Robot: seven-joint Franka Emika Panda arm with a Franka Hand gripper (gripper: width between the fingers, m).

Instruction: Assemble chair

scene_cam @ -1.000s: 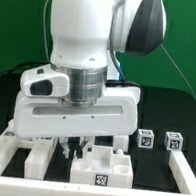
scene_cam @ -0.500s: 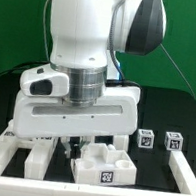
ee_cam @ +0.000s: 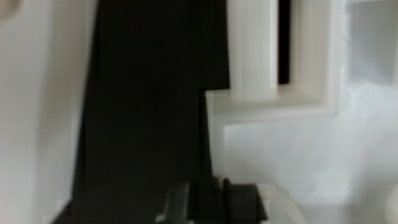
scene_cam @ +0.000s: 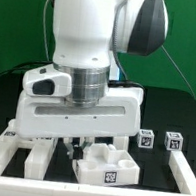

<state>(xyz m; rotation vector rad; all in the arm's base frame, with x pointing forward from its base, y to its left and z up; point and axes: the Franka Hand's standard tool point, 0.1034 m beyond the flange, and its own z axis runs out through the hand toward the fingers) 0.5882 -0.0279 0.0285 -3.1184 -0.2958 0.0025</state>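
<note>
While the fingers [scene_cam: 76,145] are pressed fully together, gripping nothing, a tagged white block [scene_cam: 107,167] sits just beside them on the desk [scene_cam: 173,109].

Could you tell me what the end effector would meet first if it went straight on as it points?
Pointing straight down, the shut end effector would probably meet the black table beside the tagged white chair piece; depth is unclear, so it might clip that piece's edge.

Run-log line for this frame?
gripper: shut | position: low beside tagged chair piece | two tagged blocks: loose, exterior view's right
</note>
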